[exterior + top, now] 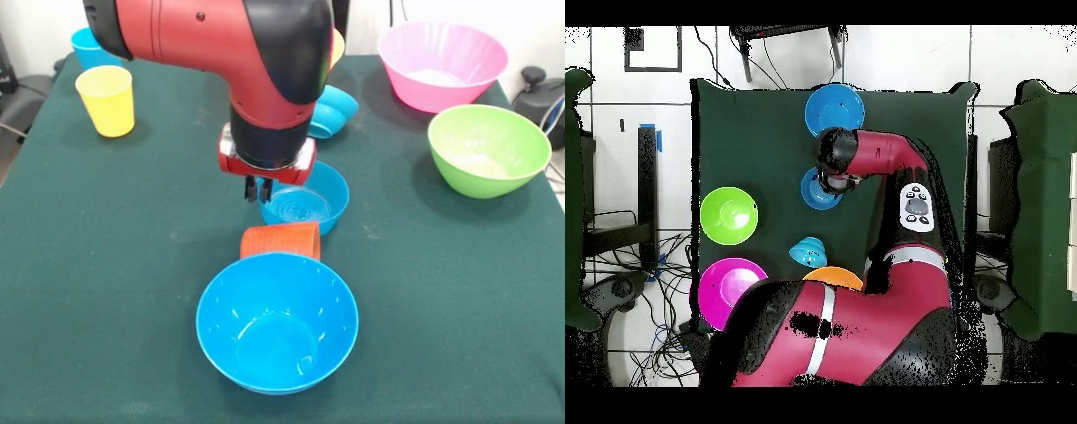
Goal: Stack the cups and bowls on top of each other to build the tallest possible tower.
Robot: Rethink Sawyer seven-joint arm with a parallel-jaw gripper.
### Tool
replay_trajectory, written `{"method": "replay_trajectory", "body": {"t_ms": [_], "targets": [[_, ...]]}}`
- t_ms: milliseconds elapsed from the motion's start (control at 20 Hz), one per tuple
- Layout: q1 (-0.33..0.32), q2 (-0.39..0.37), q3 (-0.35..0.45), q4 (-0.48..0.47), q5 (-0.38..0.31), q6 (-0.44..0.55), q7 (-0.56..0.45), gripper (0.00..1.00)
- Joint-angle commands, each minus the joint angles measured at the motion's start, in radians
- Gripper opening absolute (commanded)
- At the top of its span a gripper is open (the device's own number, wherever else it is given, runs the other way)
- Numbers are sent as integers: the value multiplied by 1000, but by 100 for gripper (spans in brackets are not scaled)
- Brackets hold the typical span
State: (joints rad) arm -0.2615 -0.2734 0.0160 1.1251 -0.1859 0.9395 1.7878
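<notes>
My gripper [259,189] hangs over the left rim of the small ridged blue bowl [305,200]. Its fingers are closed on the rim and hold the bowl. The orange-red ribbed cup [281,240] lies on its side between that bowl and the medium blue bowl [276,322]. The yellow cup [106,99] and the sky blue cup [86,46] stand at the far left. The pink bowl [441,64] and the green bowl [487,148] stand apart on the right. Another small blue bowl [333,110] lies tilted behind the arm. The yellow-orange bowl [833,277] is mostly hidden. Nothing is stacked.
The red arm [221,44] covers the table's far middle. In the overhead view the wrist [837,160] hides the gripper and the orange-red cup. The dark green table [106,265] is bare at the near left and near right.
</notes>
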Motion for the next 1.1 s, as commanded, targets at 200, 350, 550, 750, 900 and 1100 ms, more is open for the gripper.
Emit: {"method": "replay_trajectory", "body": {"t_ms": [200, 350, 550, 750, 900, 1100], "targets": [[28, -69, 34, 69, 59, 125, 101, 0], [17, -79, 40, 76, 73, 132, 83, 0], [14, -88, 32, 68, 77, 180, 65, 0], [0, -85, 36, 34, 93, 240, 51, 0], [-6, -69, 41, -8, 107, 275, 57, 0], [-11, -59, 47, -42, 115, 301, 56, 0]]}}
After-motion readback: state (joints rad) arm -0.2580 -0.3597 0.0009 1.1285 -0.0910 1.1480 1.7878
